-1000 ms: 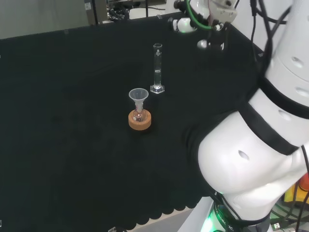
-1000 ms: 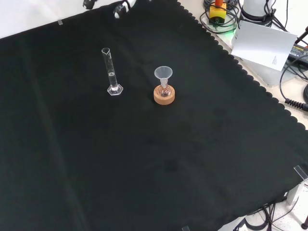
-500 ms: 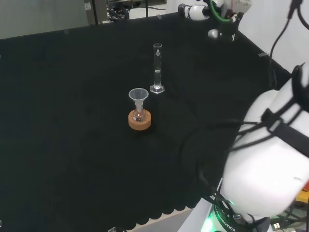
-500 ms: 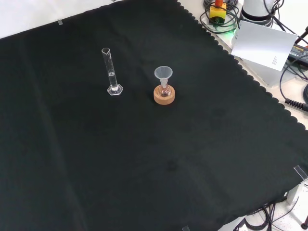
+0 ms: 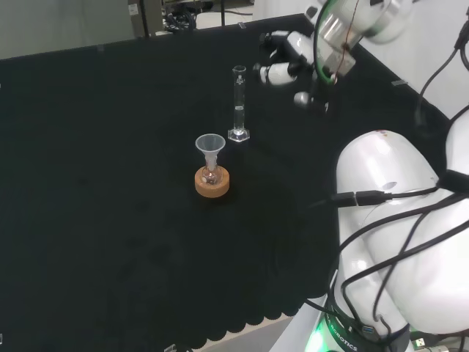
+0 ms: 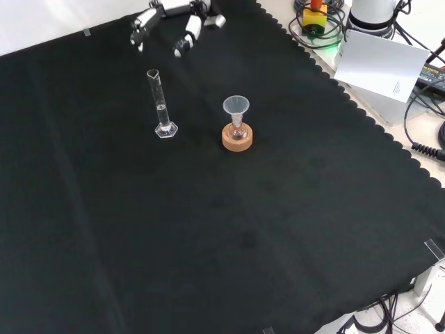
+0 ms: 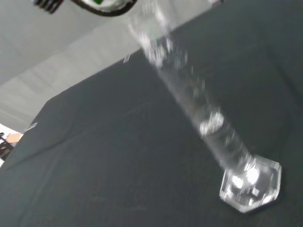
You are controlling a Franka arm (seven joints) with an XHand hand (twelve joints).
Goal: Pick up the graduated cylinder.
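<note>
We see the cylinder (image 5: 239, 103) standing upright on its hexagonal foot just above the middle of the head view, on the black cloth (image 5: 95, 220). In the front view it (image 6: 162, 103) sits in the upper left part of the frame. Its clear wall is hard to trace against the cloth; we can make out the rim, the foot and a faint line partway up, but not whether that line is liquid.

The hand (image 5: 289, 60) hangs in the upper middle of the head view, to the right of the cylinder's top and apart from it, its fingers (image 5: 272, 72) reaching out toward the glass with nothing between them, so we read it as open. In the front view the hand (image 6: 170, 21) enters from the top edge, above the cylinder, its palm cut off by the frame.

From the wrist the cylinder (image 7: 199, 111) shows large and smeared, the foot the plainest part.

Below and left of the cylinder in the head view a funnel (image 5: 210, 147) sits in a small flask on a cork ring (image 5: 212, 183); the flask itself is too small to make out well.
</note>
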